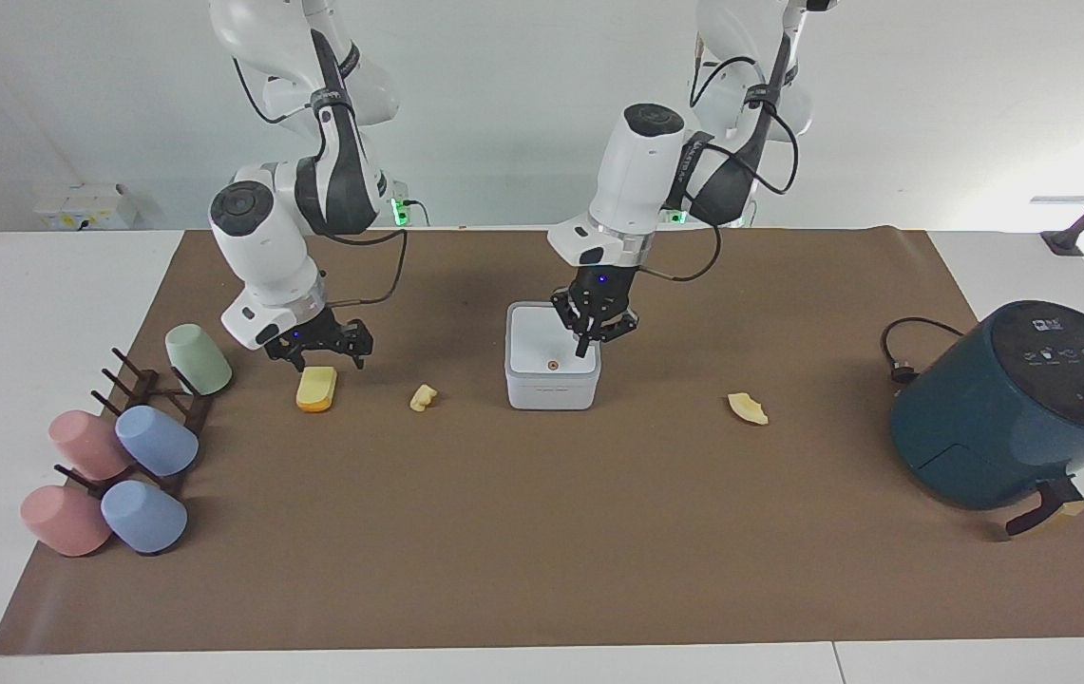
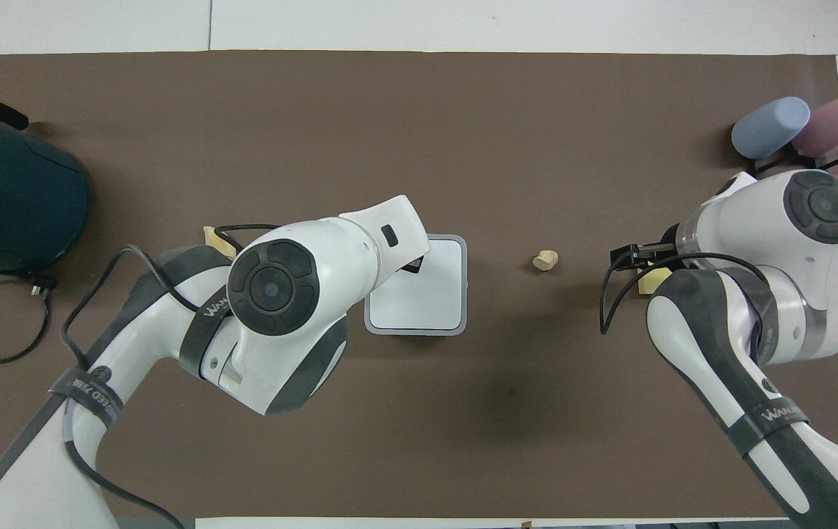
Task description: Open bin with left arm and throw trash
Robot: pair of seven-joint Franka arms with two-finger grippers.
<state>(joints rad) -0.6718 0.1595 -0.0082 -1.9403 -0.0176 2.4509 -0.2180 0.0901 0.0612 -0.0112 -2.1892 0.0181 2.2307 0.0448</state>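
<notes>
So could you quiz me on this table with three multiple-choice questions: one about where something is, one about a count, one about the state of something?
1. Where is the left gripper?
A. over the air fryer
B. over the bin
C. over the cups

2. How many yellowish scraps lie on the mat?
A. one
B. three
C. five

3. The bin's lid is:
A. shut
B. wide open
C. off

Answers:
1 B, it hangs above the bin.
2 B, the yellow block, the small lump and the peel slice.
3 A, the lid lies flat on the bin.
</notes>
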